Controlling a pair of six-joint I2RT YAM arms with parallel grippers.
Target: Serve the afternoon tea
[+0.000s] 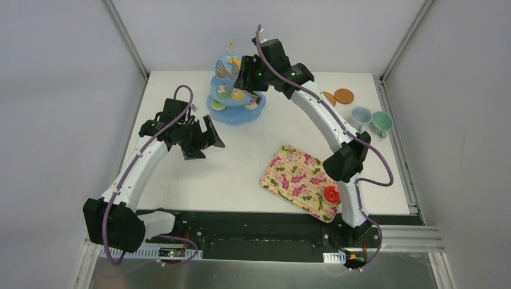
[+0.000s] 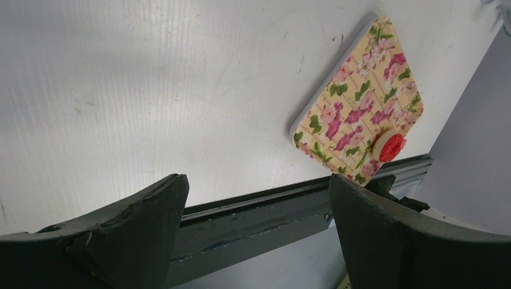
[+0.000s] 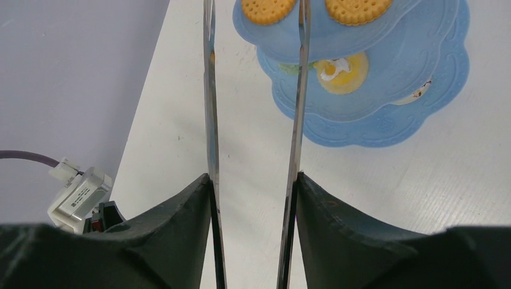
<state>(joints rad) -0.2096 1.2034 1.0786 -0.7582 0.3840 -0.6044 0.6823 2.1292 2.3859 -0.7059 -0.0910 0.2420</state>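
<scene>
1. Nearest, the right gripper: the arms of the long thin metal tongs it holds stand apart, clamped on nothing.
2. Between them, at 12 o'clock in the wrist view, a biscuit lies on the top tier of the blue stand. The left tong arm is clear of it and the right one is at its edge.
3. Just outside the right tong arm, at 1 o'clock, lies a second biscuit. On a lower tier sits a yellow sweet with white icing.
4. From above, the stand is at 12 o'clock on the table.
5. At 9 o'clock the left gripper hangs over the table, jaws wide apart, holding nothing.
6. At 5 o'clock lies the tray, with a red donut on its near right corner.
7. At 1 o'clock lie coasters; at 2 o'clock, two cups.
</scene>
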